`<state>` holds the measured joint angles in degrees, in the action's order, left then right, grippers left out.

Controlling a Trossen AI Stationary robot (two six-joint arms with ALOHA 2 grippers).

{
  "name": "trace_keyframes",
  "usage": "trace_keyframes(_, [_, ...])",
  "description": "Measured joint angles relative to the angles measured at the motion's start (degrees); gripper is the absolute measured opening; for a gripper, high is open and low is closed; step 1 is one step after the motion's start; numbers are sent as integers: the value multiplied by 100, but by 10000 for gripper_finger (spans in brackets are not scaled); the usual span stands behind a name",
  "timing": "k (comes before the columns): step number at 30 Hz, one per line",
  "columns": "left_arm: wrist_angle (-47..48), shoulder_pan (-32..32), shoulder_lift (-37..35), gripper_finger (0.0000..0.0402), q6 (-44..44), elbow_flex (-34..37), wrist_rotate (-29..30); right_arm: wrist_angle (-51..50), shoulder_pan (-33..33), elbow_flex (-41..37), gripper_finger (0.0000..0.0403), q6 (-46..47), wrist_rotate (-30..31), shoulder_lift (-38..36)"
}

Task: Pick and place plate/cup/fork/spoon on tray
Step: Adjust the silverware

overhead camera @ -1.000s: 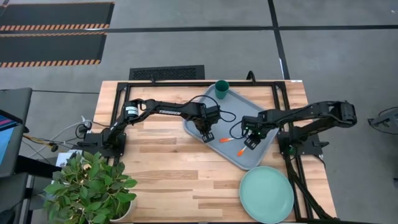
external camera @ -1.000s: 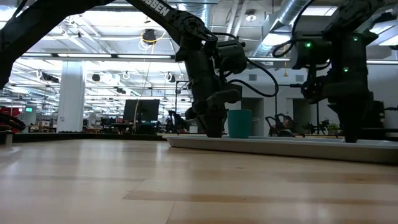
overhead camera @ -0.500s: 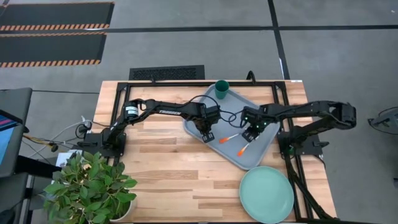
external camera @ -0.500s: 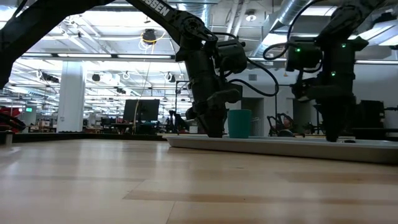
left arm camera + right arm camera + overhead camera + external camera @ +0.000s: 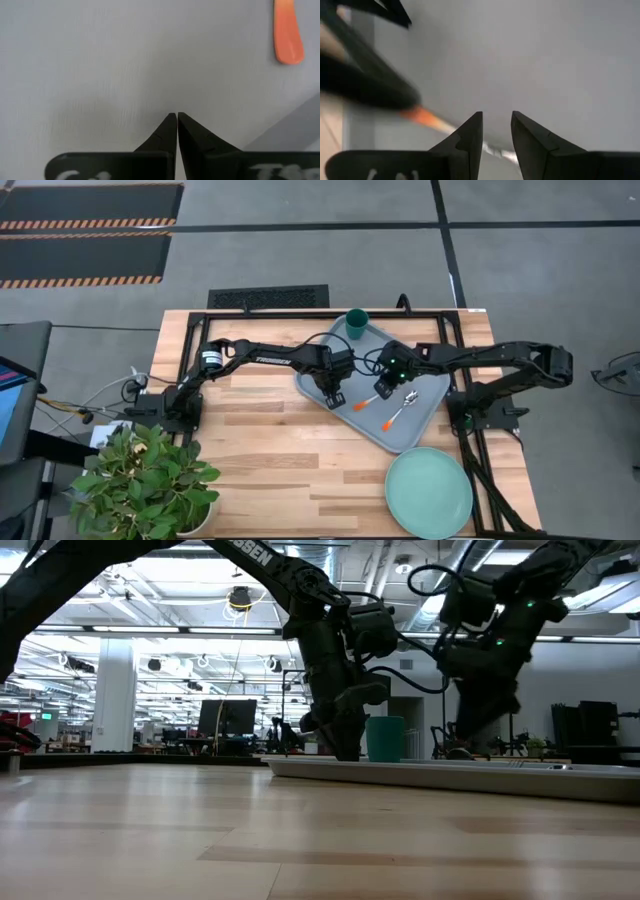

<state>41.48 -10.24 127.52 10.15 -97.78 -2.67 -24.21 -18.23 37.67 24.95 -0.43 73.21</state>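
Observation:
The light blue-grey tray (image 5: 376,356) lies at the table's far right, with the dark green cup (image 5: 356,323) upright in its far corner. Two orange-handled utensils lie flat on the tray floor: one (image 5: 366,402) near the middle, and one (image 5: 397,412) to its right whose rounded silver head looks like the spoon's. I cannot make out tines on either. My left gripper (image 5: 336,398) is shut, pointing steeply down at the tray's left part. My right gripper (image 5: 383,383) hovers open over the middle utensil (image 5: 422,116). The mint-green plate (image 5: 428,492) rests on the table, near right. My left gripper (image 5: 177,116) points steeply down with its shut fingertips at the tray's bare floor (image 5: 150,75), near the tray's left edge. I cannot tell whether they touch it.
A potted plant (image 5: 150,485) stands at the near left corner. Bare wood lies between it and the plate. The tray's raised rim (image 5: 450,772) shows in the low view, with the cup (image 5: 385,738) behind it. Black frame bars run along the table's far and right edges.
My right gripper has moved across the tray toward the table's left, rising a little and tipping, from over the right-hand utensil to over the middle one. The right-hand utensil now shows in full and lies still on the tray.

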Motion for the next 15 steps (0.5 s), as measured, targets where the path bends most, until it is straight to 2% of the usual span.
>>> trace_keyframes(11, [538,-52,0,0,-351,-4,-6,935,374,4,127,-190,36,1199])
trace_keyframes(15, [556,-70,0,0,-365,-4,-9,998,461,4,127,-164,36,1365])
